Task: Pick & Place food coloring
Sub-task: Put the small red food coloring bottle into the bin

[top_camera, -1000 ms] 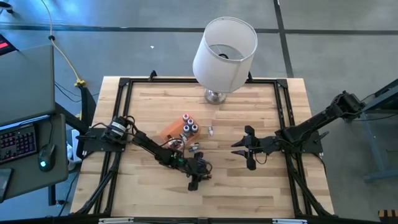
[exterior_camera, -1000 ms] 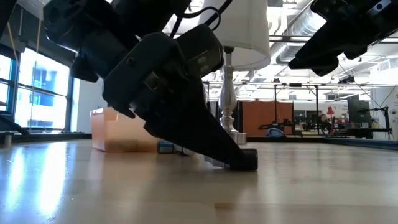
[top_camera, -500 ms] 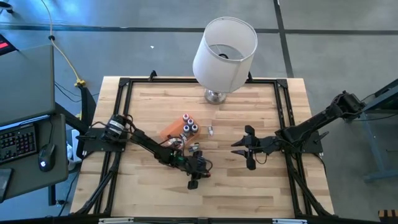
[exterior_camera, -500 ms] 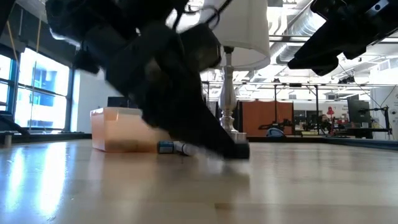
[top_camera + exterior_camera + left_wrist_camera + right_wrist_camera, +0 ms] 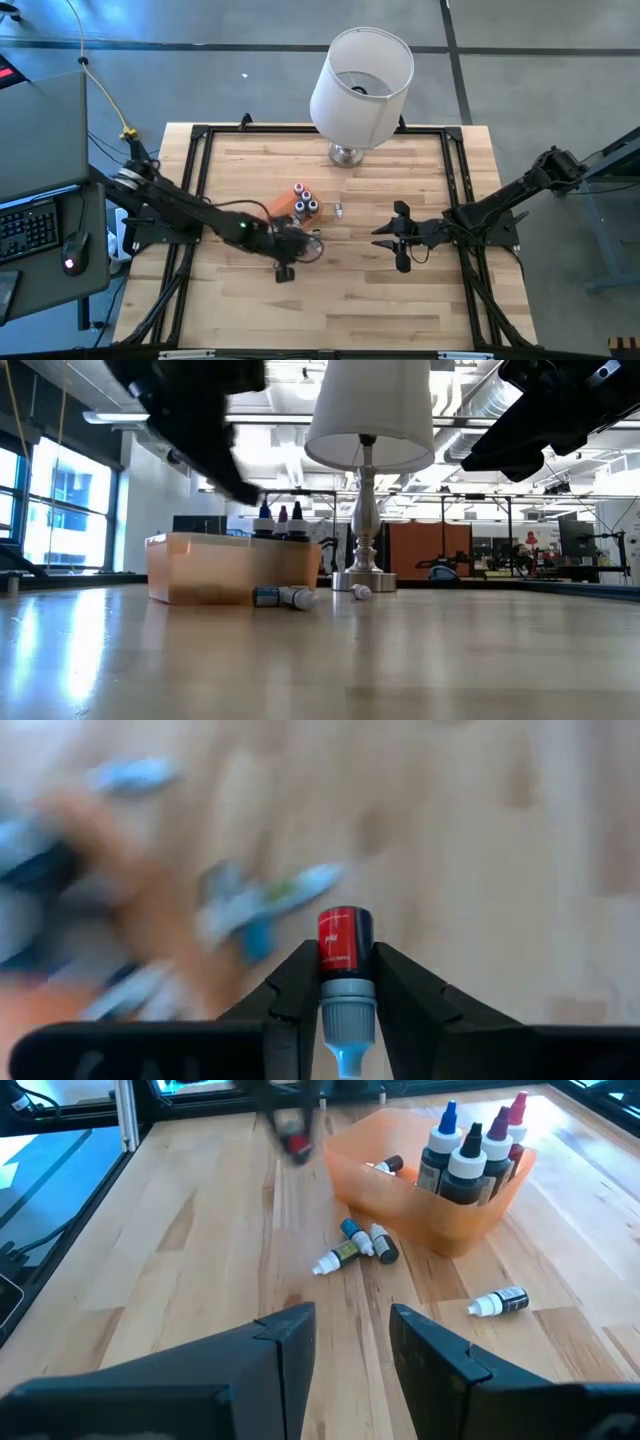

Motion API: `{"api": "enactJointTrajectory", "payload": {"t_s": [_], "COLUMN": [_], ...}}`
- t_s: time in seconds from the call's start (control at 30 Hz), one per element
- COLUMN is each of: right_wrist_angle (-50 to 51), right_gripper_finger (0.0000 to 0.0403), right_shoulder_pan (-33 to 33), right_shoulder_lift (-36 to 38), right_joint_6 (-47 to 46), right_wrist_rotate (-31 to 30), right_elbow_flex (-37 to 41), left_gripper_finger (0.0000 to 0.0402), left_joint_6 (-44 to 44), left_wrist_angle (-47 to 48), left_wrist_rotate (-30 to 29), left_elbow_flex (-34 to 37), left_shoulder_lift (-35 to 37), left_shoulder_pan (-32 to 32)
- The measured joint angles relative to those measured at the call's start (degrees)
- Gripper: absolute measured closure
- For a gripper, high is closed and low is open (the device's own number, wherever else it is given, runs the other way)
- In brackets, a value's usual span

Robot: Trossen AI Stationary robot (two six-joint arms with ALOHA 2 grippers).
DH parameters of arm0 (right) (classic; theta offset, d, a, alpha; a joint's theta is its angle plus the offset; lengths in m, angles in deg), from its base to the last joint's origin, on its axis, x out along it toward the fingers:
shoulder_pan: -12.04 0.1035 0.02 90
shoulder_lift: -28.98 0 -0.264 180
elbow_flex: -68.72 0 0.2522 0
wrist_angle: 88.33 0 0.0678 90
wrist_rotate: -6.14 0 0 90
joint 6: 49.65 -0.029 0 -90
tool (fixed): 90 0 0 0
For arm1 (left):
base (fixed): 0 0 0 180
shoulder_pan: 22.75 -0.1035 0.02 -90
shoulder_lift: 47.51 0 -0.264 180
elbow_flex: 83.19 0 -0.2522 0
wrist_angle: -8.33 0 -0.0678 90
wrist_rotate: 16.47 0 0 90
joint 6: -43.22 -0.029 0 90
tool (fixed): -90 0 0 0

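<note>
Several tiny food coloring bottles stand upright in the orange tray. Others lie on their sides on the table beside it, and one lies alone. My left gripper hangs above the table, near side of the tray, shut on a dark bottle with a red label. My right gripper hovers open to the right of the tray. My left gripper pinches the bottle between its two fingers at the grey cap end. The blue tip points back toward the wrist and the dark, red-labelled body sticks out past the fingertips. The fingers point down from above; the bottle is lifted clear.
A big white lamp stands on its metal foot at the table's far edge. A black frame runs round the table. Bare wood lies along the near side. A desk with keyboard and mouse is left of the table.
My left gripper has risen from the table top, where its tips rested a second ago, and swung toward the table's left and the tray, carrying the red-labelled bottle clear of the wood. My right arm has kept still.
</note>
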Motion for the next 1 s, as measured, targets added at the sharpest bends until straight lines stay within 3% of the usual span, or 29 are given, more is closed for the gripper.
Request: {"api": "enactJointTrajectory", "payload": {"t_s": [0.17, 0.27, 0.47, 0.73, 1.0], "right_wrist_angle": [-0.01, -0.27, -1.11, -2.54, -2.77], "right_gripper_finger": [0.0279, 0.0279, 0.0279, 0.0279, 0.0279], "right_shoulder_pan": [-0.02, -0.02, -0.02, -0.02, -0.02], "right_shoulder_lift": [0.0, 0.0, 0.0, -0.24, -0.57], "right_joint_6": [-0.04, -0.11, -0.13, 0.24, 0.26], "right_wrist_rotate": [-0.08, -1.14, -3.54, -3.69, -4.26], "right_elbow_flex": [0.0, 0.0, 0.01, 0.02, 0.02], "left_gripper_finger": [0.0321, 0.032, 0.032, 0.032, 0.032], "left_joint_6": [8.76, 12.27, 13.81, 11.31, 7.49], "left_wrist_angle": [12.79, 16.69, 17.08, 16.62, 16.34], "left_wrist_rotate": [-14.56, -19.44, -13.24, -10.04, -7.3], "left_elbow_flex": [-0.03, 0.02, 1.0, 0.87, 0.88], "left_shoulder_lift": [2.55, 2.63, -0.77, -5.16, -6.35], "left_shoulder_pan": [0.0, -0.27, -4.93, -11.48, -12.76]}}
